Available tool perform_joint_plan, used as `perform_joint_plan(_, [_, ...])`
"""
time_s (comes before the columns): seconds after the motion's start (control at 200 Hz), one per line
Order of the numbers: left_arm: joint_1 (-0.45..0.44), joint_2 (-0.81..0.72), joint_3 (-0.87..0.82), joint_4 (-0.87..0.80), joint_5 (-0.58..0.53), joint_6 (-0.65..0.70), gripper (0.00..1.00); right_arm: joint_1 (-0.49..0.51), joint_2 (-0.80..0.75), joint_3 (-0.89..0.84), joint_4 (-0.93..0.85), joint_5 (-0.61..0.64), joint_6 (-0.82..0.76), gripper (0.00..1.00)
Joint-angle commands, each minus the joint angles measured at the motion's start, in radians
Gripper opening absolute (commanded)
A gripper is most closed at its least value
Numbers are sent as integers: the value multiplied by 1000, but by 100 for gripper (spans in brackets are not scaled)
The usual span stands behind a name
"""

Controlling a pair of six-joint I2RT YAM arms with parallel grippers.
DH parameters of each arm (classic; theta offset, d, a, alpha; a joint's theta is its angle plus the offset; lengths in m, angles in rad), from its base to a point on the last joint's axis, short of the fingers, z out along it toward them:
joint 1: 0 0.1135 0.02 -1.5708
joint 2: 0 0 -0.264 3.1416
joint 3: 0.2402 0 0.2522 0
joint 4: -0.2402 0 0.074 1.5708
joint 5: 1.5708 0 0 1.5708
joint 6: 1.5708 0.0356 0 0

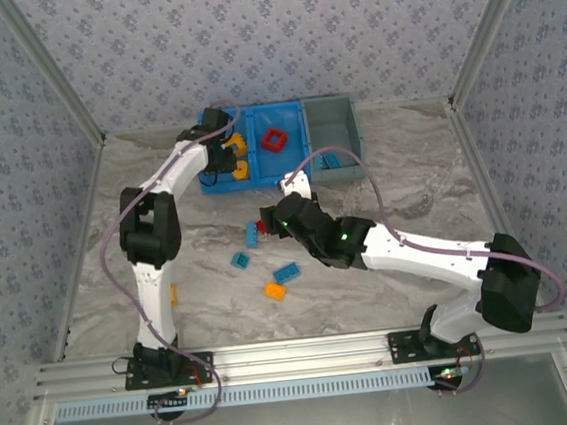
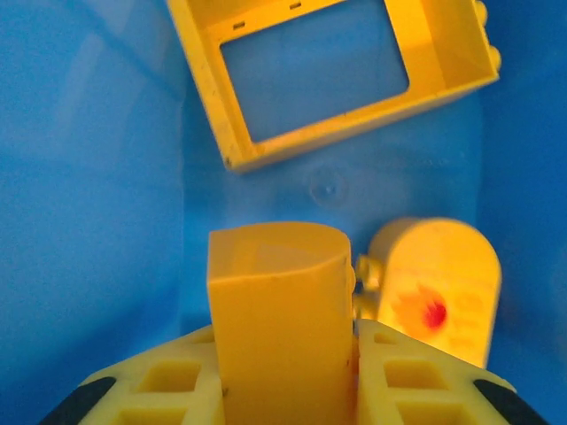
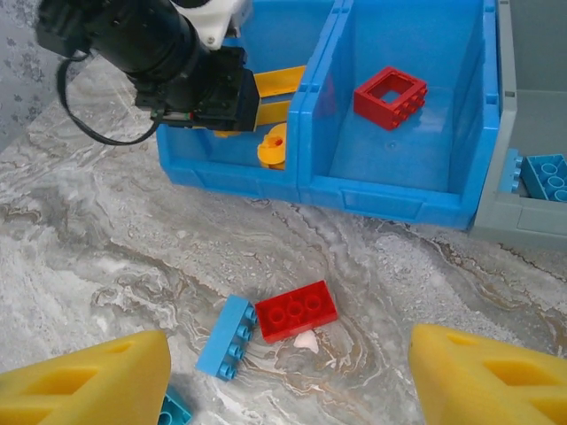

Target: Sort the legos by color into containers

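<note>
Left gripper [image 2: 283, 336] clamps a yellow brick [image 2: 276, 274] low inside the blue bin [image 2: 89, 177], presumably for deposit; right gripper [image 3: 290, 359], released, faces the red brick [image 3: 296, 310] just ahead.

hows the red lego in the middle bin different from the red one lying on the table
The binned red lego is a hollow square frame; the loose red lego is a closed studded block. The first sits inside the middle blue bin, the second outside it, beside a blue brick. Both are red.
</note>
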Motion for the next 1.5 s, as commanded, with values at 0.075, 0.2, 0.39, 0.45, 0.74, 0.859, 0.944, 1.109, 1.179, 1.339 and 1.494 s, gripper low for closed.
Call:
perform_joint_plan(0.075, [-6,68,130,-109,29,43,39,-23,13,32,-32,3,23,74])
perform_joint_plan(0.2, [-6,36,96,-103,31,21,51,-62,40,43,-102,-24,108,74])
perform_joint_plan(0.39, [-9,-131,-52,-37,24,-1,56,-117,143,106,-205,-100,292,74])
perform_joint_plan(0.45, [-14,-202,-106,-20,17,-6,56,-123,199,173,-269,-102,371,76])
perform_joint_plan(0.74, [-125,-786,-631,193,73,-2,64,-186,549,467,-403,-283,602,75])
perform_joint_plan(0.859, [-190,-1090,-880,290,183,-31,71,-220,607,504,-443,-319,705,76])
perform_joint_plan(0.944, [-242,-1261,-997,305,247,-58,73,-234,636,512,-444,-341,764,78])
perform_joint_plan(1.109, [-304,-1483,-1098,212,255,-110,73,-230,701,597,-515,-352,840,79])
perform_joint_plan(1.179, [-304,-1539,-1111,156,247,-120,74,-223,717,609,-539,-351,885,79])
perform_joint_plan(1.339, [-304,-1606,-1110,78,236,-123,74,-211,746,611,-558,-354,956,75])
perform_joint_plan(1.494, [-304,-1680,-1116,50,245,-128,74,-215,766,636,-538,-351,956,73])
